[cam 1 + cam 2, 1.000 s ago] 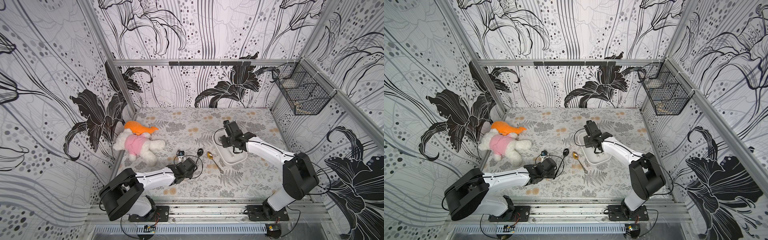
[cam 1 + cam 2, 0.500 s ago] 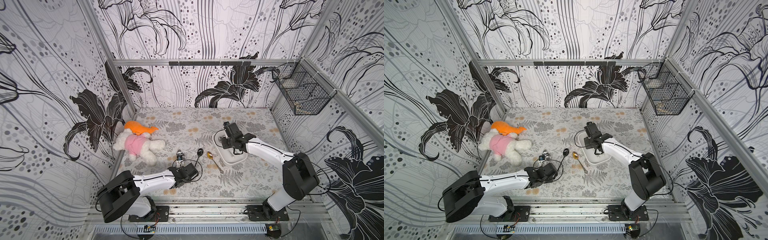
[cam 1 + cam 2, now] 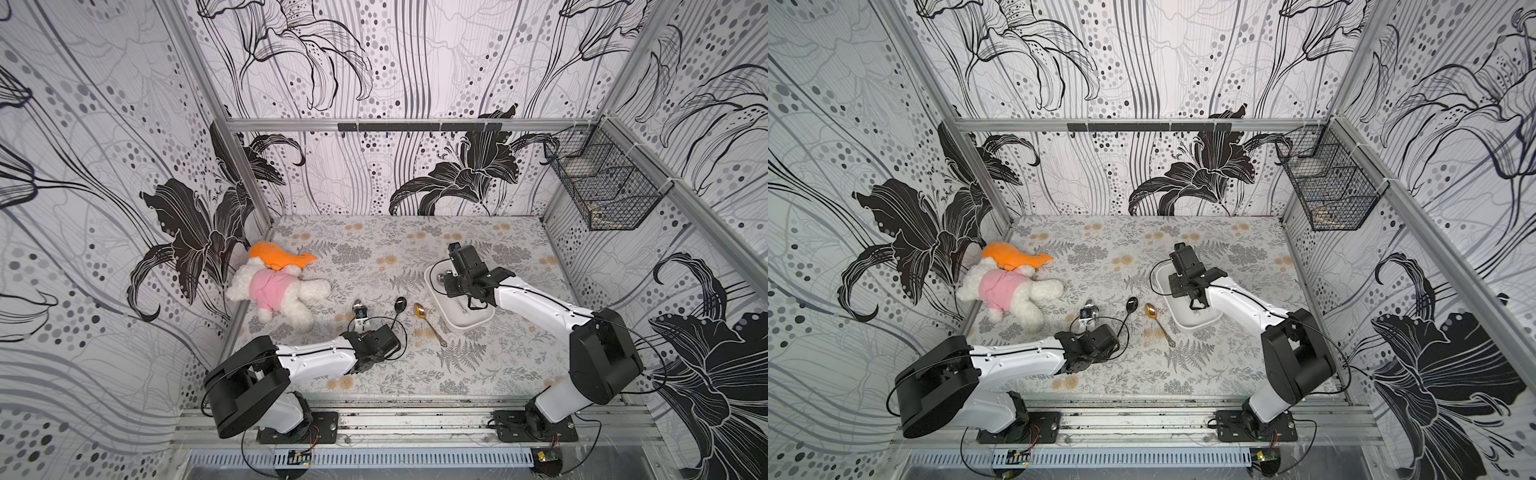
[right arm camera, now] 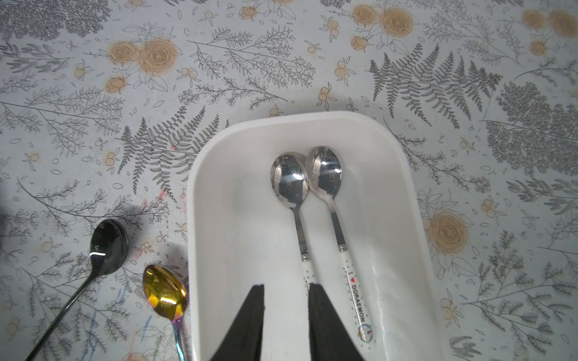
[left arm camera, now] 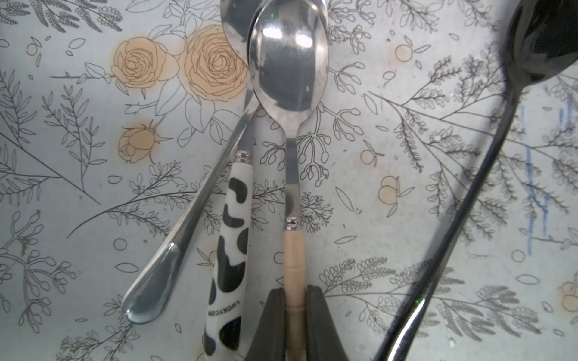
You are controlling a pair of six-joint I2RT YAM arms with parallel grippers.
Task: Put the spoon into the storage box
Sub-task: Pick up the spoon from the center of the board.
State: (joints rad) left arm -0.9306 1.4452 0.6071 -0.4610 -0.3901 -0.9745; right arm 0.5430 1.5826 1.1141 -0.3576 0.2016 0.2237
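Left gripper pinches the spoon by its wooden handle. The spoon lies on the mat, long axis 12–6 in a top view, bowl at 12 o'clock. Box lies at 3 o'clock from it, beneath the spread, empty right gripper.

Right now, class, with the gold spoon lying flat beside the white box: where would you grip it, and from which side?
Take the gold spoon by its thin handle, near the tail end, coming down with the jaws across it. It lies flat, so only the top is open; the bowl is broad, rounded and almost against the storage box wall, likely too tight for a finger.
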